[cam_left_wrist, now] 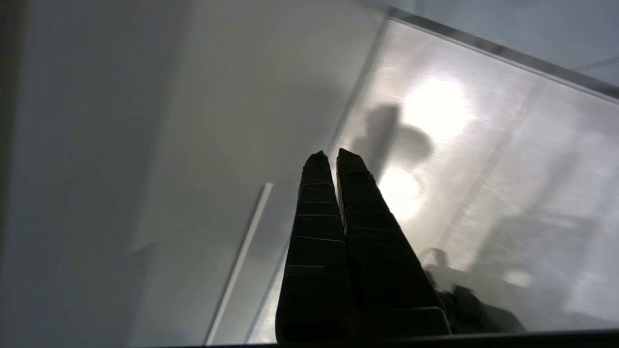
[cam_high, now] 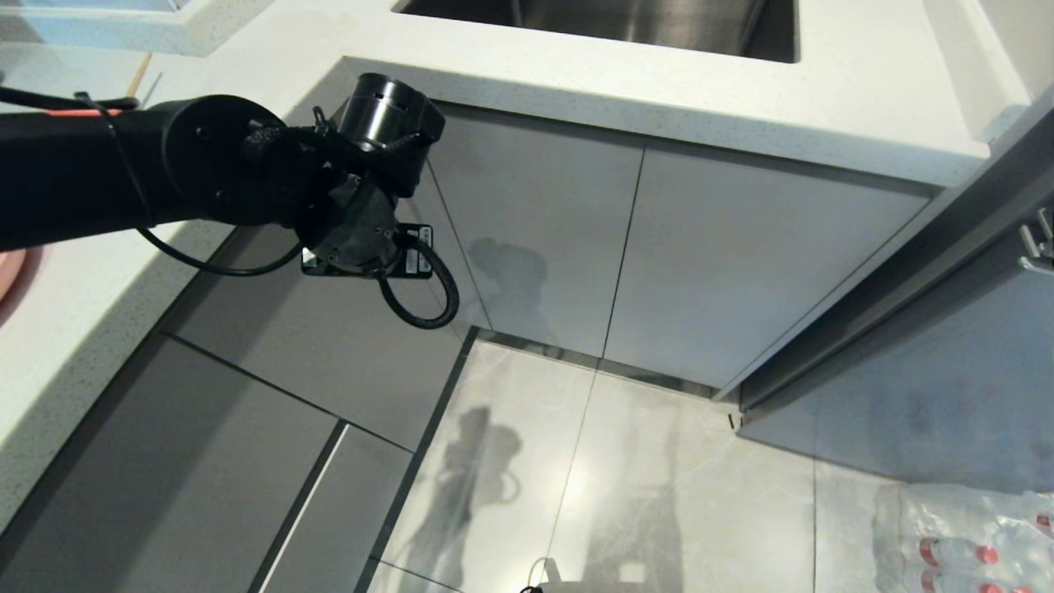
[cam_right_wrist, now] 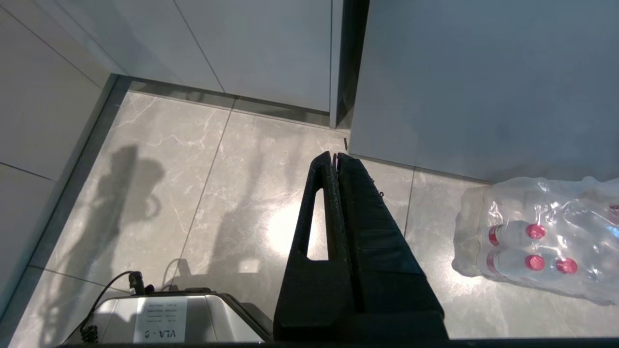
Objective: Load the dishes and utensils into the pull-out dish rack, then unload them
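Stage: we judge the rack not yet opened; every cabinet front [cam_high: 535,239] we see sits flush, and which of them is the pull-out dish rack we cannot tell.
Left claw [cam_left_wrist: 333,157]: fingers pressed together, pinching nothing, pointing down along a grey panel toward the glossy floor [cam_high: 626,486]; in the head view the left arm's wrist sits at 10 o'clock, just under the table [cam_high: 576,70] edge.
Right claw [cam_right_wrist: 333,157]: pressed together, empty, hanging over the floor near a pack of water bottles [cam_right_wrist: 537,241].
Plate: only a pink sliver [cam_high: 10,276] on the table at 9 o'clock; we take it for the salmon-pink plate, lying flat. The end of a wooden chopstick shows above the left arm; bowl and spoon are out of view, so we cannot give their long axis or heading.
Risk: these fronts show no handle, so closed fingers could skid off the smooth panel, and the wrist cable [cam_high: 424,296] might snag.
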{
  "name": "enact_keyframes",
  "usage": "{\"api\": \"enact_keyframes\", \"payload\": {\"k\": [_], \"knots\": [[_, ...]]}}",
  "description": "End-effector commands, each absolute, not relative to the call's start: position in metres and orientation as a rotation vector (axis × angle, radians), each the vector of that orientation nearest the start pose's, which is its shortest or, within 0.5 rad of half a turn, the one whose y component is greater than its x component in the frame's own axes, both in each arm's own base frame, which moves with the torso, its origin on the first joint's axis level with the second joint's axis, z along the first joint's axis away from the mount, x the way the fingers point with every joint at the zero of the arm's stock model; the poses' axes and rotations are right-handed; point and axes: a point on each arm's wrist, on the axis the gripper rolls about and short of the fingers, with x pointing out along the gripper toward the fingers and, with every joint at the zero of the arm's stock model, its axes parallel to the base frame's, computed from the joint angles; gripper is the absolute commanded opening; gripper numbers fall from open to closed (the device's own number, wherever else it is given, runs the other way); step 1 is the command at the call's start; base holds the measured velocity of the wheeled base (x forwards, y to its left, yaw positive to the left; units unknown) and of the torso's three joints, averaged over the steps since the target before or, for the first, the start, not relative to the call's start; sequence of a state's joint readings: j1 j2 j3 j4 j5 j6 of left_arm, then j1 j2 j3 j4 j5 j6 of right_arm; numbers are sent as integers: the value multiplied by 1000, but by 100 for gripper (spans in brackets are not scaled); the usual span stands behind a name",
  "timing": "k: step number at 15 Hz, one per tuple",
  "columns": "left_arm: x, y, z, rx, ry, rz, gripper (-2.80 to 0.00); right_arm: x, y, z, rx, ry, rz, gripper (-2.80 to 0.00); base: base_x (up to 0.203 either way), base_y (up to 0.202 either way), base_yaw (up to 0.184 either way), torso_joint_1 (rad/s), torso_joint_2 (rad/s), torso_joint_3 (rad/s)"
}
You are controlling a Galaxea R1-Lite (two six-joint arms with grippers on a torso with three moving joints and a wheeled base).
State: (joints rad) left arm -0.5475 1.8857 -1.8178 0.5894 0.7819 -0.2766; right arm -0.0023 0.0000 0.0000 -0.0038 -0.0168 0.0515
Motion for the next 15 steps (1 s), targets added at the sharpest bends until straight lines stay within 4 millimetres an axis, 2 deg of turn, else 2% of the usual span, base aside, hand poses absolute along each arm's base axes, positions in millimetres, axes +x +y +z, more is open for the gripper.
{"api": "enact_keyframes", "payload": {"k": [1, 4, 8, 11, 13, 15], "knots": [[290, -168, 302, 112, 460, 250, -280, -23, 0, 76, 52, -4, -19, -280, 0, 0, 0, 0, 0, 0], [265, -166, 322, 34, 447, 108, -280, -23, 0, 76, 52, -5, -19, -280, 0, 0, 0, 0, 0, 0], [210, -138, 365, -93, 383, -138, -280, -23, 0, 76, 52, -4, -19, -280, 0, 0, 0, 0, 0, 0], [157, -101, 396, -175, 286, -276, -280, -23, 0, 76, 52, -5, -20, -280, 0, 0, 0, 0, 0, 0], [117, -67, 412, -211, 190, -327, -280, -23, 0, 76, 52, -4, -18, -280, 0, 0, 0, 0, 0, 0], [74, -31, 419, -207, 83, -328, -280, -23, 0, 76, 52, -5, -18, -280, 0, 0, 0, 0, 0, 0]]}}
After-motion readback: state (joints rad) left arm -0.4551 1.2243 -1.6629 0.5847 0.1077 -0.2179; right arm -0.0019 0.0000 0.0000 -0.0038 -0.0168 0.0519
